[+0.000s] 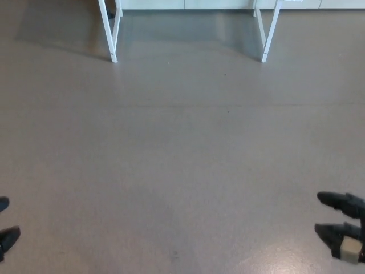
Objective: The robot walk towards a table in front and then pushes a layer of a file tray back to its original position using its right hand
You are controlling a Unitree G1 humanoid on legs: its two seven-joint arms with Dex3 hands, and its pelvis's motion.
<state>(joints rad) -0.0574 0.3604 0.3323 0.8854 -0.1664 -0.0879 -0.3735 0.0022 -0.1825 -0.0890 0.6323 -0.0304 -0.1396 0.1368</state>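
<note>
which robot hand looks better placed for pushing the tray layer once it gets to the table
Neither has a clear edge yet. The right robot hand shows more fully, fingers apart and empty; only the left robot hand's fingertips show. Only the table legs show, across the floor; no tray is visible.

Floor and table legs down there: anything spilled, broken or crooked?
Nothing stands out. The floor shows no spills or debris, and the white table legs stand evenly on it. The right hand and left hand hover empty at the picture's edges.
</note>
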